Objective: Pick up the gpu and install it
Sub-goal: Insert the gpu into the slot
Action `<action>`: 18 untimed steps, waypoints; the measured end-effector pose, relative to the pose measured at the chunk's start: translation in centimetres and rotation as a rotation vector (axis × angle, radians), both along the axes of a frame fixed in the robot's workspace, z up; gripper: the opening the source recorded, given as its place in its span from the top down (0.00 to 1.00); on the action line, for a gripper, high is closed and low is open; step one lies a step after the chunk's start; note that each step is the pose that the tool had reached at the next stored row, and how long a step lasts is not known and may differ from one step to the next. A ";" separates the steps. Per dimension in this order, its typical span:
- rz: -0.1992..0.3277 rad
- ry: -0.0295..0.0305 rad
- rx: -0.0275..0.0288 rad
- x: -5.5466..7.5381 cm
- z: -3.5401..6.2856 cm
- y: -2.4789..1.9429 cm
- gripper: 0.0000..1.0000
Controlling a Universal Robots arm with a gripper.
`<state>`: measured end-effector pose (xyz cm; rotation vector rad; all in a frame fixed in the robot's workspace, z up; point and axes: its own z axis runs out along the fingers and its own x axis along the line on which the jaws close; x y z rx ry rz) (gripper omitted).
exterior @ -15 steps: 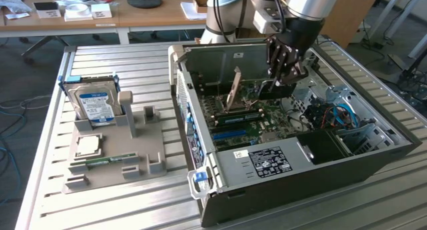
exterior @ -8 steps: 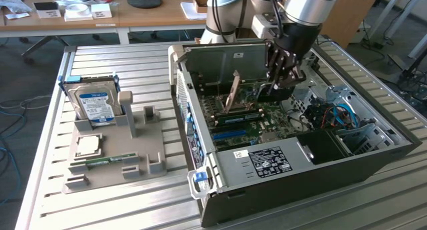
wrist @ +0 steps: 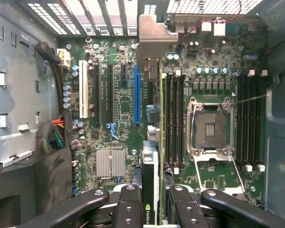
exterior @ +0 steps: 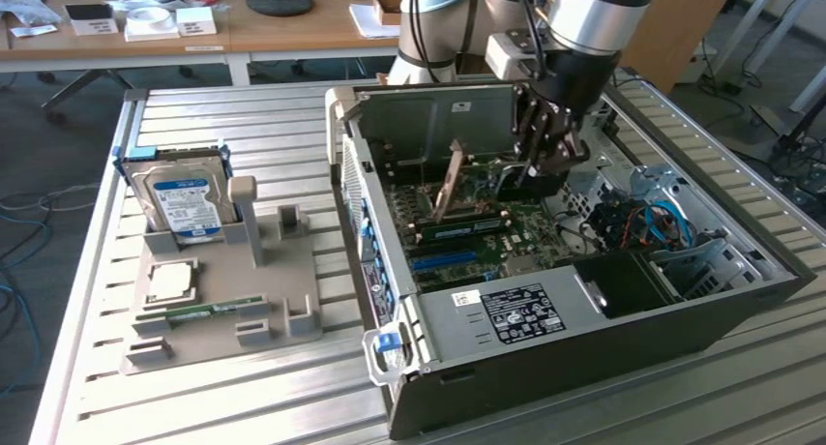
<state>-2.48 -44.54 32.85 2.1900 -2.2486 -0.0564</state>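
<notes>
Wrist view: pincer (wrist: 152,197) holds gpu (wrist: 150,161) edge-on inside the computer case (wrist: 19,95).

The arm (exterior: 594,19) points downward, its pincer (exterior: 545,164) clamped tight.

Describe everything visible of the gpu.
The gpu is a thin dark card seen edge-on, with a green board edge, a logo near the grip and a silver metal bracket at its far end. The gripper's jaws clamp it inside the open case, upright over the motherboard beside the blue slot. Whether it is seated cannot be told.
</notes>
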 end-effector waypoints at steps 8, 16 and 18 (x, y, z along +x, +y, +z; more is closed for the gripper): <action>0.000 0.0000 -0.0001 -0.1 -0.24 -0.40 0.73; 0.000 0.0000 0.0000 -0.2 -0.90 -0.42 0.73; 0.000 0.0001 -0.0004 -0.2 -0.93 -0.42 0.73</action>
